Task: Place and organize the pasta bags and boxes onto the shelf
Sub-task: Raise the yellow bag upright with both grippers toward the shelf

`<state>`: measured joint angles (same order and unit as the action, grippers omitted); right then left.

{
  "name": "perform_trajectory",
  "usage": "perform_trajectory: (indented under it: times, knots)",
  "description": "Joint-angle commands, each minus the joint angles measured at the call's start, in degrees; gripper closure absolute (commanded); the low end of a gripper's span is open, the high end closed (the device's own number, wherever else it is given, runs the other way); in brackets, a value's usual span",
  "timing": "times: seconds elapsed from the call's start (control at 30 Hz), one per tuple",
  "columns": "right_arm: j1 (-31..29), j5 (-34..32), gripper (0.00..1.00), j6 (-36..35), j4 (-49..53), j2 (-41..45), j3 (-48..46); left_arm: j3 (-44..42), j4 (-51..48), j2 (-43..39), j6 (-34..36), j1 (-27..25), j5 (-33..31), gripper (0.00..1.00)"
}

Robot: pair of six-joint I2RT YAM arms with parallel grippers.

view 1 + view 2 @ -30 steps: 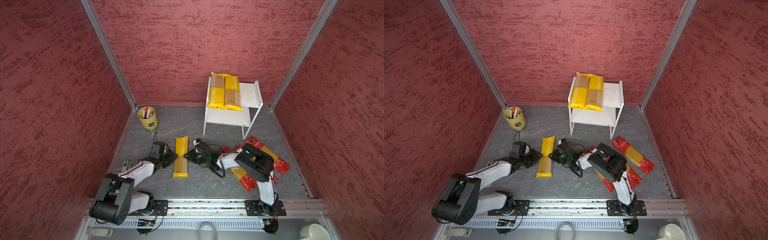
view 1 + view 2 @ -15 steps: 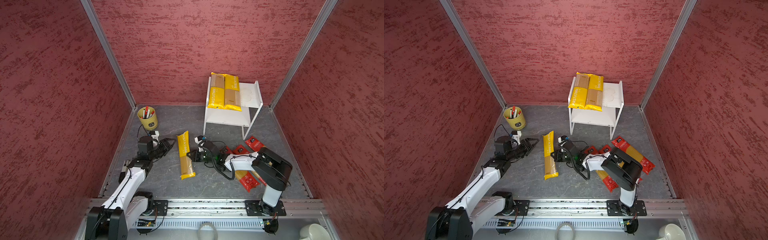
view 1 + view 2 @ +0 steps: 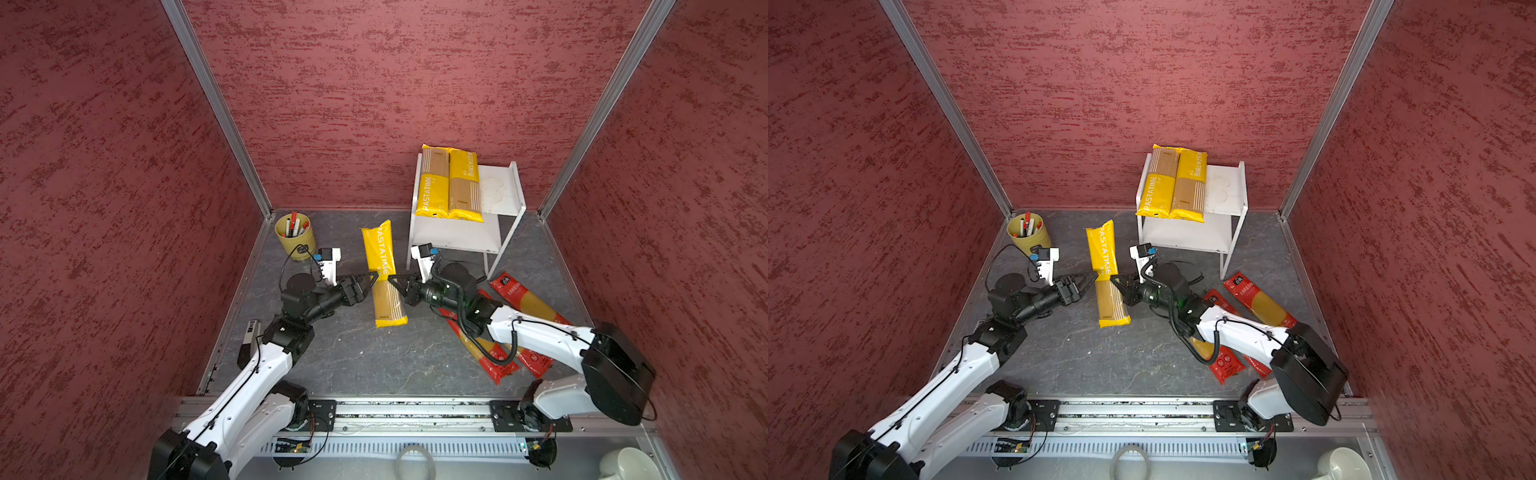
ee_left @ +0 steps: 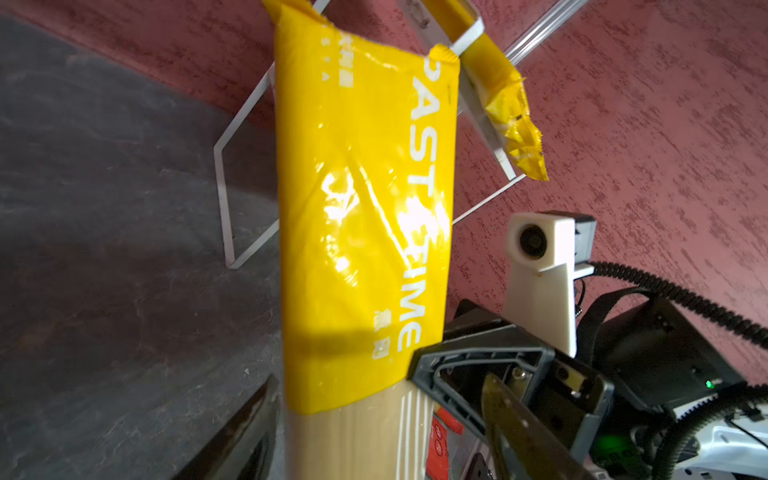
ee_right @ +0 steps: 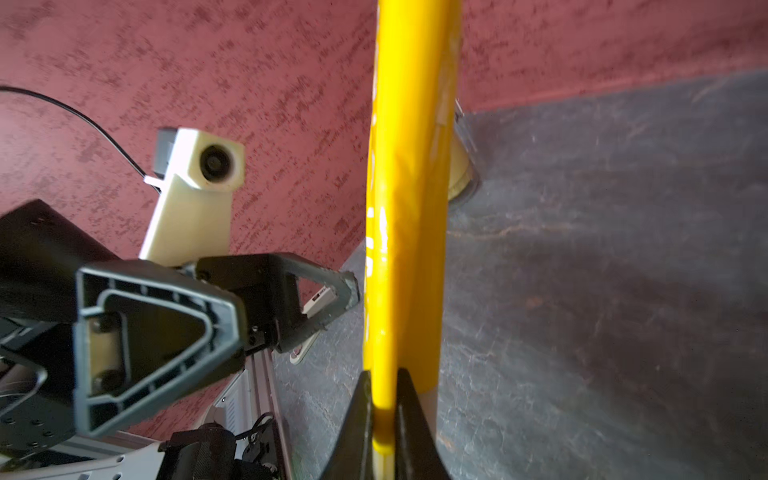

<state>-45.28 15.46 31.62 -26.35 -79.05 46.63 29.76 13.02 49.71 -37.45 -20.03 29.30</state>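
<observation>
The small white two-tier rack [image 3: 503, 195] stands at the back right of the grey stone-pattern bench [image 3: 353, 361]. On the left part of its top board two long yellow PASTATIME packs [image 3: 451, 185] lie side by side. A third long yellow PASTATIME pack [image 3: 384, 270] is before the rack, to its left, between the left gripper [image 3: 372, 284] and the right gripper [image 3: 394, 280], which pinches its edge. Three long red spaghetti packs [image 3: 525, 297] lie right of it, partly under the right arm. The round yellow-green cup of pens [image 3: 296, 241] stands in the back left corner.
</observation>
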Motion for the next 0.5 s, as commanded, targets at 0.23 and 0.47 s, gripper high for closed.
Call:
perform_trajectory:
  times: [0.23,0.47]
  knots:
    - [6.01,10.17,1.00,-6.74,-8.84,12.26,-1.16,3.71,13.82,9.00,7.83,-5.82,5.86,0.24]
    - [9.01,17.95,1.00,-4.39,-10.58,15.71,-0.68,8.44,19.29,14.49,8.81,-9.63,12.06,0.27]
